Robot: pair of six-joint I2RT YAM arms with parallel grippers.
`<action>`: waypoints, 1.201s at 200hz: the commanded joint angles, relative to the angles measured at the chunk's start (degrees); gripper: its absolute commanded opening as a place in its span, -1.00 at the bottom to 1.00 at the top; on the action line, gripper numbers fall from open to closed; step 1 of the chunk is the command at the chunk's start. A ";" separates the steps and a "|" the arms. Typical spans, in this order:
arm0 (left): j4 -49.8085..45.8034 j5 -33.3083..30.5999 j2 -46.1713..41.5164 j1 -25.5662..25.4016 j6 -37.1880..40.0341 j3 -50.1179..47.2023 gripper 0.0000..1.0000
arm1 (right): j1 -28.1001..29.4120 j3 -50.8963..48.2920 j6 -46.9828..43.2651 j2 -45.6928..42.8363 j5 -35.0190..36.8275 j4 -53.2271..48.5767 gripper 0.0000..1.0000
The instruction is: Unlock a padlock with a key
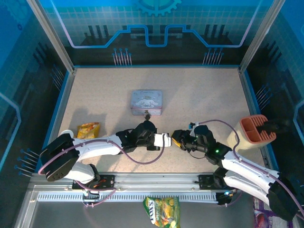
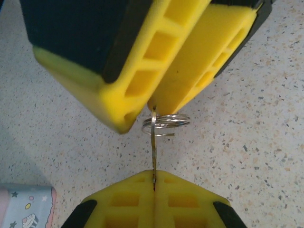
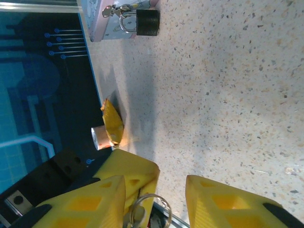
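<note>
1. Far left, a snack packet (image 1: pixel 89 129) lies on the table (image 1: pixel 204 95), out of the play.
2. The left gripper (image 2: pixel 155 178) is pinched tight on the key (image 2: pixel 154 152), and it has the blade end. The key runs straight out from the pinch, with its ring (image 2: pixel 165 122) at the far end.
3. Behind the centre, the padlock (image 3: pixel 147 21) hangs by its loop from the catch of the tin (image 1: pixel 146 100), well apart from both grippers.
4. The right gripper (image 1: pixel 177 138) is nose to nose with the left. Its fingers stand apart with the ring just beside one of them, clamped on nothing.
5. This looks like a handover, since the blade must be bare to enter the lock.
   - The right fingers should close squarely on the key's head, close to the ring.
   - The ring should stay out of the pinch, or the key may twist.
   - The left should let go only once that grip is firm, because a dropped sliver lying flat on the table would be hard to pick up.
   - The blade should stay in line with the right fingers so aiming at the keyhole is simple.
</note>
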 commanded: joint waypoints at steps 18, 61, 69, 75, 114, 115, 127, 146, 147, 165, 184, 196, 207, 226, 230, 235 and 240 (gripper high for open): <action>0.52 -1.45 1.60 -0.54 1.18 1.14 -1.00 | 1.01 -1.43 4.60 -0.45 2.13 3.42 -0.34; 1.49 -4.39 3.21 -0.55 1.62 1.88 -1.00 | 2.09 -0.93 5.08 -0.50 2.64 2.23 -0.36; 1.66 -4.70 3.45 -0.63 1.62 2.09 -1.00 | 2.30 -1.18 5.78 -0.41 2.71 2.51 -0.36; 1.80 -4.71 3.54 -0.63 1.64 2.10 -1.00 | 2.37 -1.42 6.31 -0.22 2.71 3.40 -0.36; 2.38 -4.68 3.71 -0.69 1.53 2.16 -1.00 | 2.84 -1.43 7.09 1.50 2.63 5.41 -0.41; 2.38 -4.67 3.69 -0.70 1.49 2.15 -1.00 | 2.85 -1.43 7.14 1.58 2.63 5.51 -0.41; 2.62 -4.58 3.60 -0.76 1.31 2.17 -1.00 | 2.88 -1.72 7.55 2.39 2.53 6.49 -0.42; 2.80 -4.50 3.59 -0.94 1.19 2.30 -1.00 | 3.04 -2.15 8.32 3.38 2.61 7.82 -0.42; 2.77 -4.54 3.63 -0.96 1.19 2.26 -1.00 | 3.08 -2.14 8.28 3.44 2.62 8.30 -0.42; 2.90 -4.61 3.75 -1.25 1.23 2.20 -1.00 | 3.21 -2.31 8.41 4.00 2.84 9.33 -0.47; 3.18 -4.41 3.62 -1.47 1.18 2.00 -1.00 | 3.27 -2.47 8.32 4.16 3.52 9.57 -0.54; 3.17 -4.25 3.59 -1.51 1.02 2.02 -1.00 | 3.27 -2.81 8.32 4.12 4.07 9.57 -0.58; 3.14 -4.29 3.60 -1.51 0.76 1.97 -1.00 | 3.24 -2.98 8.31 3.65 4.66 9.28 -0.65; 3.41 -4.51 3.69 -1.51 0.50 1.80 -1.00 | 3.22 -2.70 7.25 2.27 5.83 7.81 -0.75; 3.56 -4.66 3.75 -1.51 0.46 1.71 -1.00 | 3.29 -2.56 6.95 2.04 6.10 7.73 -0.77; 3.68 -4.73 3.72 -1.51 0.30 1.62 -1.00 | 3.28 -2.49 6.70 1.59 6.35 6.26 -0.80; 3.80 -4.75 3.69 -1.52 0.23 1.45 -1.00 | 3.29 -2.48 6.51 1.16 6.69 5.70 -0.85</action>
